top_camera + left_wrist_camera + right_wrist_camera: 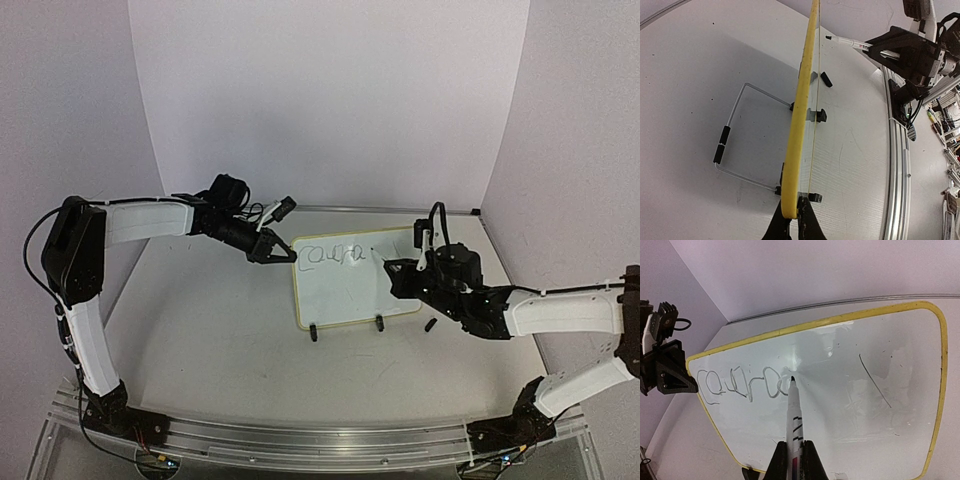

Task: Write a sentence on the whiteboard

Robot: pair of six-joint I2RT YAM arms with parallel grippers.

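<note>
whiteboard (350,295) rim pinched in shut left tool (792,212), marker (794,410) clamped in right tool (795,452); pressing hard may shove it, wobbling sentence (740,385).

On table (215,320): whiteboard (352,292); marker (794,417) tip at sentence (740,385) right end.

Fixed above and behind the arm bases, the top camera looks down across the table (200,330) from well back. The left wrist camera sights close along the whiteboard (799,115) edge and takes in the right gripper (875,47). The right wrist camera faces the writing surface down a marker (794,415), catching the left gripper (690,385). All three views share the whiteboard.
</note>
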